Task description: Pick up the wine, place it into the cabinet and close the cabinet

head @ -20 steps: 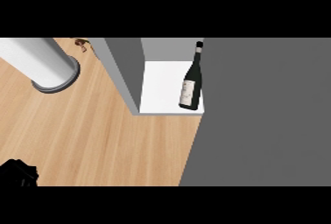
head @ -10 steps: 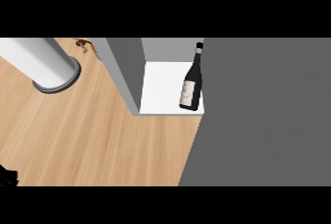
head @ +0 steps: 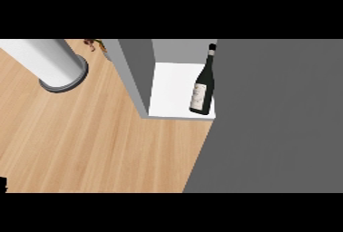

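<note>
The dark glass wine bottle (head: 202, 86) stands upright on the white shelf of the grey cabinet (head: 134, 68), upper centre of the frame. The flat grey door (head: 281, 118) at right needs swinging shut squarely — without knocking the slender bottle. Only a sliver of one robot hand shows above the pale wood-grain tabletop (head: 100, 145), at the lower left edge — the hands' state cannot be told.

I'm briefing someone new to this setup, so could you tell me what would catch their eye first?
First, the dark wine bottle standing upright on the white cabinet floor, upper centre. Next, the large grey panel filling the right side, and a grey cylinder on the wooden counter at upper left.
</note>
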`<move>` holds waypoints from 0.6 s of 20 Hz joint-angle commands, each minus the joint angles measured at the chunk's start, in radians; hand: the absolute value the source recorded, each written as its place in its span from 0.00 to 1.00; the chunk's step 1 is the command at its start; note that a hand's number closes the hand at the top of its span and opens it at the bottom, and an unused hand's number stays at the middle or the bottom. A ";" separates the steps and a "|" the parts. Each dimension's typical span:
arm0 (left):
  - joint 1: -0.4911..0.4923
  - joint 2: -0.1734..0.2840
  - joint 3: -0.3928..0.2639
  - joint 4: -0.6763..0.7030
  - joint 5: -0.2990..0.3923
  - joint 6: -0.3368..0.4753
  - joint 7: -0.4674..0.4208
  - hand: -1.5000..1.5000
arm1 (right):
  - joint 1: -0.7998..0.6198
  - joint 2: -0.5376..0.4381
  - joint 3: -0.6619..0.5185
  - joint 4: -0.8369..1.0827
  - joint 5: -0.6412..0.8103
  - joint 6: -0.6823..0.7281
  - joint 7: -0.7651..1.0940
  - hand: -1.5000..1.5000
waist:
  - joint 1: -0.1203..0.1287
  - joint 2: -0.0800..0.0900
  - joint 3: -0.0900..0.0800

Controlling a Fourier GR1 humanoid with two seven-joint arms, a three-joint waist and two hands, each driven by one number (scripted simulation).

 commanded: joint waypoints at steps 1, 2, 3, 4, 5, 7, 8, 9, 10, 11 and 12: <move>0.002 0.028 0.033 0.002 0.019 -0.041 0.001 1.00 | -0.064 0.128 0.160 0.107 0.061 -0.147 0.013 1.00 | 0.025 0.005 -0.001; 0.006 0.015 0.022 0.005 0.014 -0.041 -0.005 1.00 | -0.049 0.128 0.167 0.120 0.048 -0.156 0.001 1.00 | 0.024 0.007 -0.001; -0.006 0.024 0.034 0.002 0.022 -0.048 0.001 1.00 | -0.070 0.128 0.154 0.127 0.060 -0.150 -0.003 1.00 | 0.024 0.009 -0.001; 0.009 0.017 0.017 0.000 0.008 -0.044 -0.004 1.00 | -0.067 0.128 0.142 0.118 0.044 -0.155 0.000 1.00 | 0.035 0.008 -0.003; 0.013 0.021 0.011 0.009 0.007 -0.059 0.000 1.00 | -0.067 0.128 0.141 0.126 0.050 -0.155 -0.009 1.00 | 0.031 0.010 -0.003; -0.002 0.018 0.032 0.012 0.021 -0.063 -0.007 1.00 | -0.073 0.127 0.124 0.151 0.044 -0.168 -0.029 1.00 | 0.035 0.016 -0.002; -0.004 0.016 0.021 0.011 0.019 -0.067 -0.002 1.00 | -0.063 0.127 0.120 0.139 0.028 -0.172 -0.011 1.00 | 0.030 0.018 -0.004; 0.000 0.031 0.028 0.003 0.020 -0.076 0.003 1.00 | -0.071 0.127 0.110 0.131 0.024 -0.178 -0.012 1.00 | 0.040 0.016 -0.003; 0.005 0.025 0.027 0.019 0.017 -0.086 -0.008 1.00 | -0.069 0.127 0.097 0.132 0.015 -0.182 -0.013 1.00 | 0.047 0.019 -0.006; -0.003 0.032 0.027 0.009 0.017 -0.080 0.004 1.00 | -0.070 0.127 0.088 0.149 0.017 -0.177 -0.020 1.00 | 0.047 0.024 -0.004; -0.005 0.028 0.024 0.017 0.023 -0.093 0.003 1.00 | -0.063 0.127 0.091 0.155 -0.002 -0.179 -0.030 1.00 | 0.049 0.029 -0.005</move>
